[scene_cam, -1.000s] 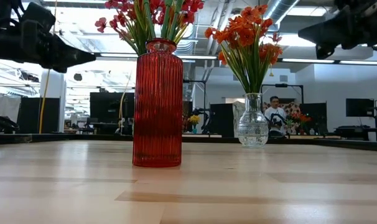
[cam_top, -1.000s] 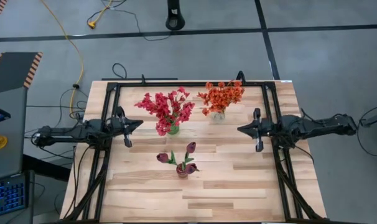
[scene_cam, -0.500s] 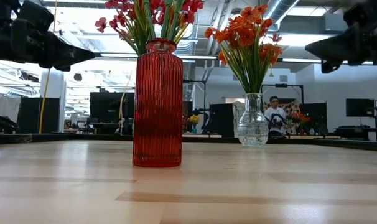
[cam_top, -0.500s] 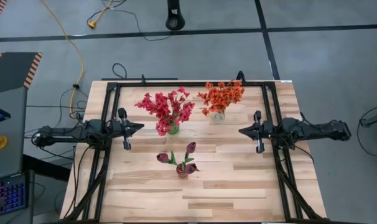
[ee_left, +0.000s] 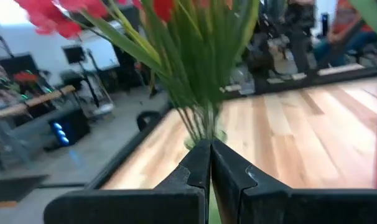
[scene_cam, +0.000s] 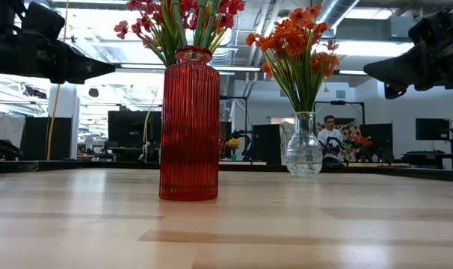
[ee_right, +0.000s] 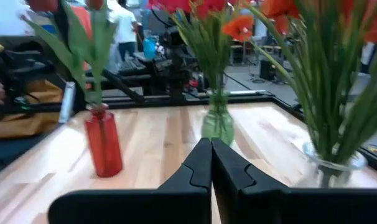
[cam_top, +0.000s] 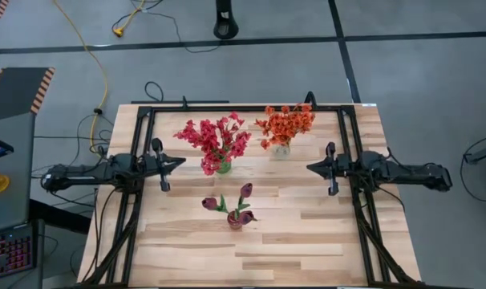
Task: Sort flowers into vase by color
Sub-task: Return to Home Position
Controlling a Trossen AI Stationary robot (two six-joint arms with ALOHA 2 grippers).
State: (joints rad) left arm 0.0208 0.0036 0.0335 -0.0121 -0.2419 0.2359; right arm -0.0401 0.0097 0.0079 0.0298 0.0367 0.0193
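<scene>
Both pairs of jaws are clenched on nothing. The left gripper [cam_top: 179,160] and right gripper [cam_top: 310,168] hang well apart on either side of the red vase [cam_top: 236,218], which holds the maroon buds [cam_top: 245,193]. Beyond it, the pinkish-red flowers [cam_top: 217,138] stand in what appears to be a green vase [cam_top: 224,167]. Beyond it and rightward, the orange flowers [cam_top: 285,124] fill the clear vase [cam_top: 282,149]. Homing well probably means drawing each arm outward, level, clear of the blooms.
</scene>
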